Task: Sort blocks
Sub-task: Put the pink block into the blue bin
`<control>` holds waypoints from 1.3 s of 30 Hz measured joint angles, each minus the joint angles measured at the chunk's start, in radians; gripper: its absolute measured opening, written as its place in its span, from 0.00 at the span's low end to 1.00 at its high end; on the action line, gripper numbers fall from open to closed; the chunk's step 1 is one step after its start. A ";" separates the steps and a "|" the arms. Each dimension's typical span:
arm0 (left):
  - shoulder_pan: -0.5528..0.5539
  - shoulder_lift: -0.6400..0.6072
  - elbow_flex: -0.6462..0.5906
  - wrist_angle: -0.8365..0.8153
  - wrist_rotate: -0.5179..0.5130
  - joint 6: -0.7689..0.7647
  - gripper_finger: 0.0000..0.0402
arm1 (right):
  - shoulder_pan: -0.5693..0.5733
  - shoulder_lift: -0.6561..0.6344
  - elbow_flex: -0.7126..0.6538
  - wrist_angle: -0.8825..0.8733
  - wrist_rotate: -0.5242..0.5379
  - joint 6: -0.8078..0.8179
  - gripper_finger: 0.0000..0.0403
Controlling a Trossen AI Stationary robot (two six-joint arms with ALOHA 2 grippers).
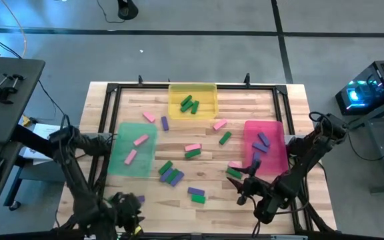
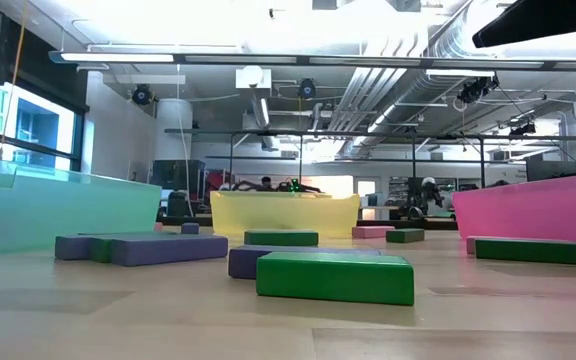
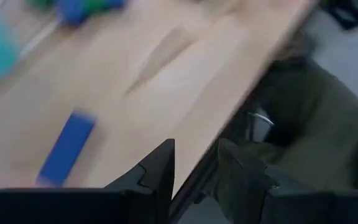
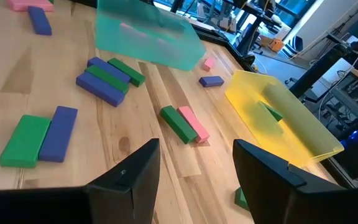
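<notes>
Pink, green and blue-purple blocks lie flat across the wooden table: a green and purple pair, a purple-green cluster, and a pink-green pair. Green blocks lie in the yellow tray, pink ones in the green tray, and purple ones in the pink tray. My left gripper is open over the table's near edge, beside a purple block. My right gripper is open above the near right part of the table and holds nothing.
A black frame runs around the tabletop. The three trays stand at the left, far and right sides. In the low view a green block lies closest, with purple ones behind it. Bare wood shows between the block groups near the table's middle.
</notes>
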 joint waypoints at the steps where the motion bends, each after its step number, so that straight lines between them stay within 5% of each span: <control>1: -0.010 0.015 0.000 -0.034 0.026 -0.100 0.28 | 0.000 0.000 0.000 0.001 0.000 -0.007 0.47; 7: -0.050 0.094 -0.001 -0.162 0.244 -0.443 0.36 | -0.001 0.000 0.000 0.004 0.001 -0.033 0.47; 14: -0.032 0.105 -0.001 -0.242 0.372 -0.488 0.53 | -0.001 0.000 0.000 0.004 0.003 -0.040 0.47; 19: 0.001 0.093 -0.034 -0.321 0.441 -0.504 0.54 | -0.001 0.000 0.000 0.004 0.003 -0.039 0.47; 31: 0.051 -0.014 -0.346 0.004 0.539 -0.361 0.46 | -0.001 0.000 0.000 0.004 0.003 -0.039 0.47; 39: 0.085 -0.019 -0.439 0.169 0.558 -0.230 0.41 | -0.001 0.000 0.000 0.013 0.003 -0.036 0.47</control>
